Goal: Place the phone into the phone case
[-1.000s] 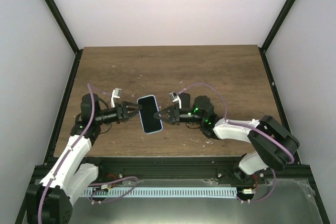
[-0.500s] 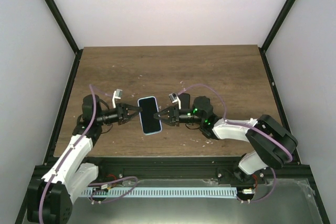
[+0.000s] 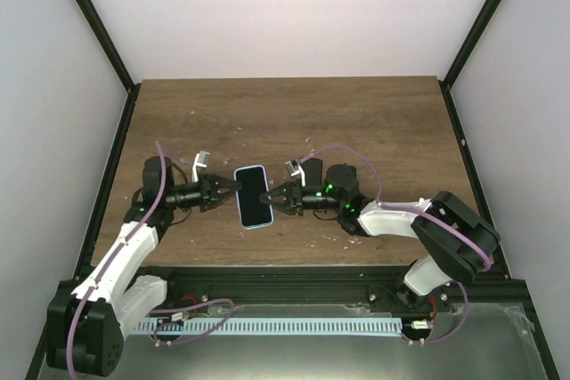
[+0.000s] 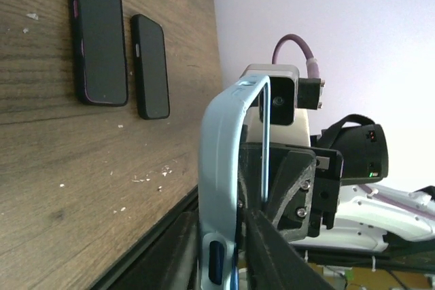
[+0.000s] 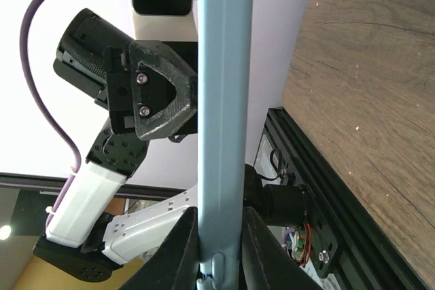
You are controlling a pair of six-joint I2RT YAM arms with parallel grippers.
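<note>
while level, phone case (image 5: 224, 100) between both jaws

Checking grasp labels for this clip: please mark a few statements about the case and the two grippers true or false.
1. The left gripper and the right gripper both clamp the light blue case. True.
2. The case lies untouched, apart from both grippers. False: it is held between the two, one at each long side.
3. The left gripper's jaws stand wide open. False: they are shut on the case's edge.
4. The right wrist view shows the case edge-on. True.
</note>
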